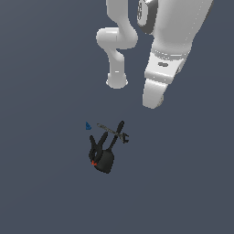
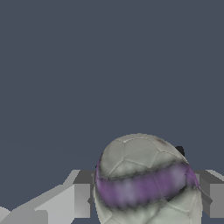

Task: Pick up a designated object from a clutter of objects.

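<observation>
Whitish-grey with a smudgy purple band, the ball [image 2: 146,181] fills the near part of my wrist view, wedged between my two grey fingers [image 2: 81,194], one on each side of it. So my claw [image 2: 146,199] is clamped on the ball, pads pressing against both flanks. A small bit of black pokes out at the ball's far edge; can't tell what it is. Past the ball it's just flat dark grey-blue floor [image 2: 109,65].

From the exterior view, my arm [image 1: 167,59] is up well above the floor, white links bent over, with the last segment pointing down and toward that view's left. The claw shows there at the arm's low end, the ball mostly hidden by the arm's own bulk.

Further down, well apart from my arm, the rest of the pile sits on the floor: a black lump [image 1: 103,157] with prongs and a little red mark, a thin grey tool [image 1: 113,132] lying across the prongs, and a tiny blue wedge [image 1: 87,125] just beside the tool's end.
</observation>
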### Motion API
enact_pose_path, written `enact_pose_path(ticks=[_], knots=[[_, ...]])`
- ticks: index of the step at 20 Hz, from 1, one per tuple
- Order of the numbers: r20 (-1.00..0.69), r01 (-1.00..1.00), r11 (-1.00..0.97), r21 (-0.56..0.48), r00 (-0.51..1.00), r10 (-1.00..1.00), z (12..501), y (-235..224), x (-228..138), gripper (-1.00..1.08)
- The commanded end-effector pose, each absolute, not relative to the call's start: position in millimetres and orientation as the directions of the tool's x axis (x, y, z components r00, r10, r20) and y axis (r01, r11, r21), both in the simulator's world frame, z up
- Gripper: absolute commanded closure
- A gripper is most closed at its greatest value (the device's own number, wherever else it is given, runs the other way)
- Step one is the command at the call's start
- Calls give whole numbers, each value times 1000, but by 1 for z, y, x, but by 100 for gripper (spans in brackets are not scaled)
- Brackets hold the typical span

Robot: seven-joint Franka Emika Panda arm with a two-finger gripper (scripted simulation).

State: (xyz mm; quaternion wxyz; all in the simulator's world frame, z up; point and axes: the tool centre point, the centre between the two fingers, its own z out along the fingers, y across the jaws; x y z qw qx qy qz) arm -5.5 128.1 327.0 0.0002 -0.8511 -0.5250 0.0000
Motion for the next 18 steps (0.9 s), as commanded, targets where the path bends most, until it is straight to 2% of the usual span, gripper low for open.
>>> enact_pose_path(ticks=[1,9,18], knots=[[1,894,-449,-1,449,894,346,124,-12,108],[1,893,-449,0,449,893,383,116,-22,108],[0,893,-450,0,450,893,384,116,-21,108]])
